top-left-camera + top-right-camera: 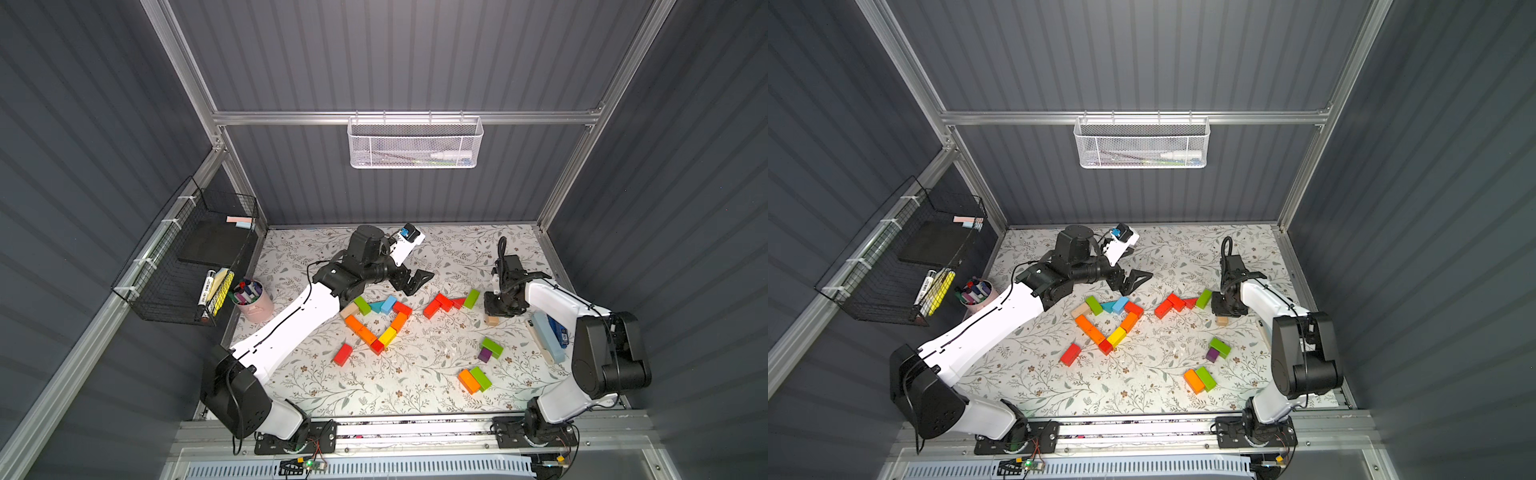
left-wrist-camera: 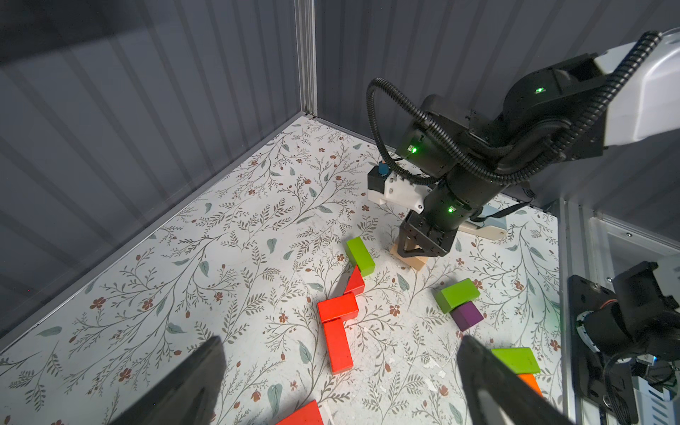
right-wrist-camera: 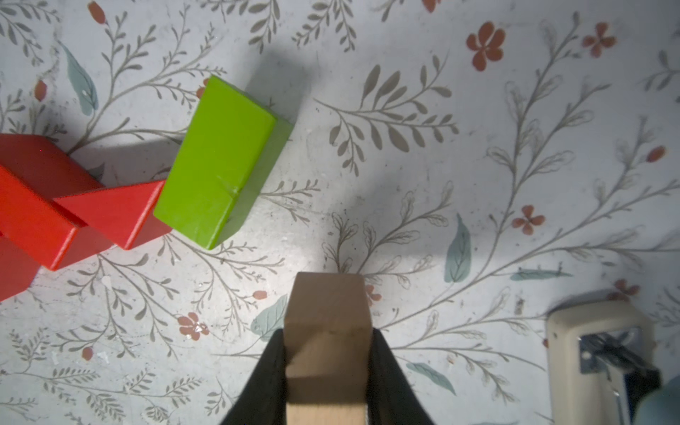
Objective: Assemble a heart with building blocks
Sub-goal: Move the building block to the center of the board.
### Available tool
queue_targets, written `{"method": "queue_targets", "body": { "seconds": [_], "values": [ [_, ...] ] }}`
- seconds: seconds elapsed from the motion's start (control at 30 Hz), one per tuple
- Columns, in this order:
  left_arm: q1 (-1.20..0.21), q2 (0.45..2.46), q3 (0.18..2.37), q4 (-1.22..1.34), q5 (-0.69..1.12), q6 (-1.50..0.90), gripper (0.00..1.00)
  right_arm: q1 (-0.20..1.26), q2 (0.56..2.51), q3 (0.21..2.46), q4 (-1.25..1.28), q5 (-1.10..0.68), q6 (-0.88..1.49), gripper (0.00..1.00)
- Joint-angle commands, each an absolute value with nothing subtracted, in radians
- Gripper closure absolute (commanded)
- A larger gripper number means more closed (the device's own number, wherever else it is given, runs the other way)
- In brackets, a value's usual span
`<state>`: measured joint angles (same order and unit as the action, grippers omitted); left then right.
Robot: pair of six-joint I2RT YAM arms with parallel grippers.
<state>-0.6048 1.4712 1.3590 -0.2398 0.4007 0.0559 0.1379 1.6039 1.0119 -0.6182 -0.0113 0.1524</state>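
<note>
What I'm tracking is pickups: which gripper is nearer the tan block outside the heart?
Right. The right gripper is closed on the tan block; the left gripper hangs open beyond the red bricks.

the heart outline lies left of a block cluster, with the stapler near the table's right edge.

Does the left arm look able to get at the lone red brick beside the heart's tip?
Probably yes: the left pincer is open and empty, and the red brick lies apart, uncovered.
</note>
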Motion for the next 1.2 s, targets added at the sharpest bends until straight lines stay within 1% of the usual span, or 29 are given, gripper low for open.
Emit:
{"method": "queue_targets", "body": {
  "seconds": [0.0, 0.1, 0.4, 0.53, 0.6, 0.67, 0.73, 0.83, 0.87, 1.0, 1.1, 1.17],
  "values": [
    [-0.600, 1.464, 1.358, -0.244, 0.408, 0.053, 0.01, 0.159, 1.634, 1.024, -0.640, 0.026, 0.089, 0.76],
    [-0.600, 1.468, 1.360, -0.243, 0.412, 0.046, 0.01, 0.181, 1.661, 1.040, -0.647, 0.059, 0.056, 0.75],
    [-0.600, 1.479, 1.357, -0.235, 0.426, 0.044, 0.01, 0.199, 1.735, 1.074, -0.649, 0.052, -0.012, 0.74],
    [-0.600, 1.479, 1.358, -0.238, 0.422, 0.044, 0.01, 0.199, 1.746, 1.092, -0.664, 0.062, -0.030, 0.72],
    [-0.600, 1.481, 1.357, -0.238, 0.420, 0.045, 0.01, 0.200, 1.742, 1.092, -0.672, 0.072, -0.026, 0.66],
    [-0.600, 1.483, 1.359, -0.242, 0.420, 0.045, 0.01, 0.203, 1.725, 1.080, -0.663, 0.082, -0.018, 0.57],
    [-0.600, 1.483, 1.362, -0.247, 0.420, 0.045, 0.01, 0.210, 1.701, 1.075, -0.663, 0.090, -0.008, 0.45],
    [-0.600, 1.480, 1.365, -0.252, 0.419, 0.044, 0.01, 0.223, 1.675, 1.077, -0.697, 0.122, 0.035, 0.31],
    [-0.600, 1.477, 1.365, -0.251, 0.419, 0.045, 0.01, 0.228, 1.665, 1.075, -0.706, 0.136, 0.066, 0.30],
    [-0.599, 1.470, 1.363, -0.252, 0.416, 0.045, 0.01, 0.242, 1.599, 1.030, -0.741, 0.112, 0.256, 0.31],
    [-0.599, 1.471, 1.363, -0.252, 0.416, 0.045, 0.01, 0.245, 1.552, 0.985, -0.763, 0.110, 0.380, 0.35],
    [-0.598, 1.474, 1.363, -0.252, 0.414, 0.045, 0.01, 0.245, 1.519, 0.954, -0.787, 0.142, 0.455, 0.39]
  ]
}}
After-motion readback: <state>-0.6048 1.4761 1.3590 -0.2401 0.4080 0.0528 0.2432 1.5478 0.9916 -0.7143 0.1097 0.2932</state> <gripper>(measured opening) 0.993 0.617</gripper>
